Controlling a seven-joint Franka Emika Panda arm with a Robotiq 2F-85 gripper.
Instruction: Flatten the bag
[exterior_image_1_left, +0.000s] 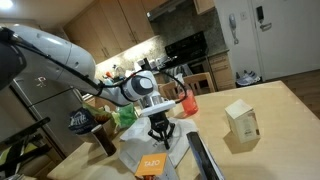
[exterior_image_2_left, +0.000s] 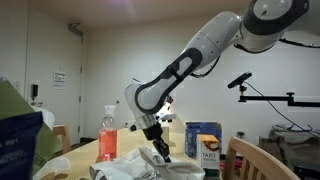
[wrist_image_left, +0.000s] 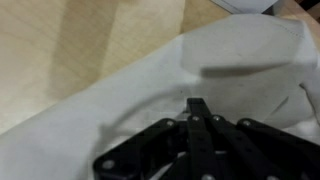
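The white crinkled bag (exterior_image_1_left: 150, 150) lies on the wooden table under my gripper (exterior_image_1_left: 160, 136); in an exterior view it shows as a rumpled white heap (exterior_image_2_left: 130, 166). In the wrist view the bag (wrist_image_left: 230, 60) fills most of the picture as a smooth white sheet with soft folds. My gripper (wrist_image_left: 197, 104) has its black fingers pressed together, the tips resting at or just above the bag's surface. In an exterior view the fingers (exterior_image_2_left: 160, 150) point down onto the bag. Nothing shows between the fingers.
An orange packet (exterior_image_1_left: 151, 165) lies at the bag's near edge. A beige carton (exterior_image_1_left: 241, 119) stands on the table. A bottle of red liquid (exterior_image_2_left: 108, 133), a blue-and-orange box (exterior_image_2_left: 205, 143), a green bag (exterior_image_1_left: 127, 116) and a tall dark cup (exterior_image_1_left: 82, 122) stand around.
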